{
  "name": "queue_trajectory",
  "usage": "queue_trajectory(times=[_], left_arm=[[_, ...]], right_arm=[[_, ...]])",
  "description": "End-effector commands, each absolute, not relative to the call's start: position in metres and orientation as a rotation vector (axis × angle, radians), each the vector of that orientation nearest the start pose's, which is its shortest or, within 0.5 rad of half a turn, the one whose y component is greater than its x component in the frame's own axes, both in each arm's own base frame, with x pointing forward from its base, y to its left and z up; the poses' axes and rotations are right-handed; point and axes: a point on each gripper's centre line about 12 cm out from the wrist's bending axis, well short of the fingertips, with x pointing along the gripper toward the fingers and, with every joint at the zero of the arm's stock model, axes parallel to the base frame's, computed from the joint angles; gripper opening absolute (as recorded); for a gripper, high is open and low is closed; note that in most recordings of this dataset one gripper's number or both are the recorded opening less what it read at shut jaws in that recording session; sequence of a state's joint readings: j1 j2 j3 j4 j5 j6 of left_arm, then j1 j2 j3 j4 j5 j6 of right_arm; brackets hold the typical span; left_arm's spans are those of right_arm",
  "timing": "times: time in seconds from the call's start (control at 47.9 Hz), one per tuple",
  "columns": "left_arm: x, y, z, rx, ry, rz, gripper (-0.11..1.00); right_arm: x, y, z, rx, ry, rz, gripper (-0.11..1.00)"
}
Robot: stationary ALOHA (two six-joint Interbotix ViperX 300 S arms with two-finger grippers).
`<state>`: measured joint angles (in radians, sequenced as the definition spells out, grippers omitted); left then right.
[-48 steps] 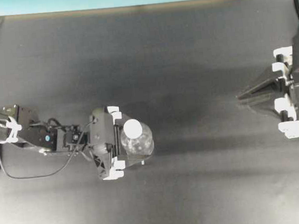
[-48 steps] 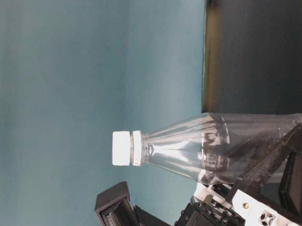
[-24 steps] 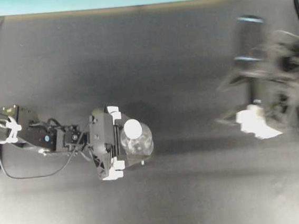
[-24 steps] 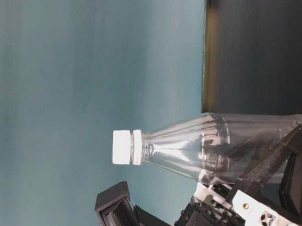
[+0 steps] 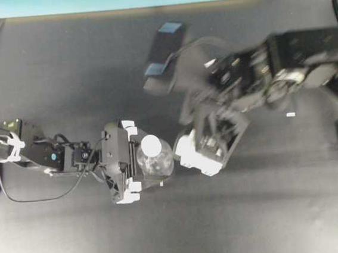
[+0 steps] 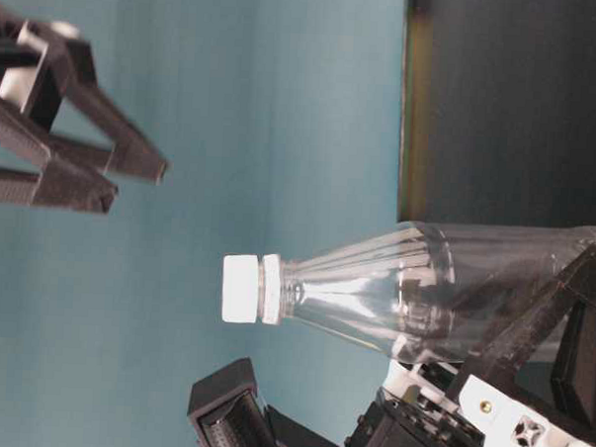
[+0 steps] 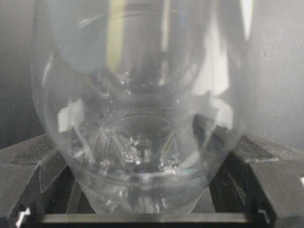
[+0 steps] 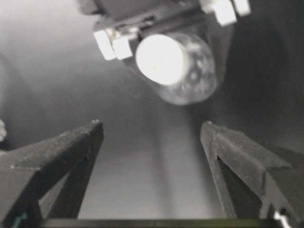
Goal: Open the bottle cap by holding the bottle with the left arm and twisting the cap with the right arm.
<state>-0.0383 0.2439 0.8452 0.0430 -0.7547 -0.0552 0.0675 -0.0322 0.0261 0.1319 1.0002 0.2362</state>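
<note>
While the left arm [image 5: 52,157] grips the bottle [image 5: 155,160] upright at desk [image 5: 62,71] centre-left, fingers clamped on its body, the right arm [image 5: 254,76] hovers w/ fingers wide just right of it. Next: centre over the cap [image 5: 150,144], descend, close, twist.

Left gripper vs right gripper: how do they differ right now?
The left gripper is closed around the clear bottle, low at table level; the right gripper holds nothing, its jaws standing wide apart. The left sits at the bottle's body, while the right hangs above and to one side of the white cap, not touching it. Both have black fingers.
</note>
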Motion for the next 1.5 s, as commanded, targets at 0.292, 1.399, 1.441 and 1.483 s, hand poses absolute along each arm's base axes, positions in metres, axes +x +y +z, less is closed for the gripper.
queue_trajectory(times=[0.292,1.399,1.441,1.483], left_arm=[[0.383,-0.023,0.102,-0.022,0.324,-0.077,0.8],[0.383,-0.025,0.102,-0.022,0.325,-0.081,0.8],[0.383,-0.025,0.102,-0.021,0.324,-0.082,0.8],[0.383,-0.025,0.102,-0.021,0.325,-0.082,0.8]], right_arm=[[0.441,0.046,0.326,0.104,1.007,0.131,0.8],[0.462,0.034,0.292,0.105,1.17,0.113,0.35],[0.463,0.034,0.293,0.099,1.165,0.117,0.35],[0.465,0.034,0.294,0.09,1.159,0.123,0.35]])
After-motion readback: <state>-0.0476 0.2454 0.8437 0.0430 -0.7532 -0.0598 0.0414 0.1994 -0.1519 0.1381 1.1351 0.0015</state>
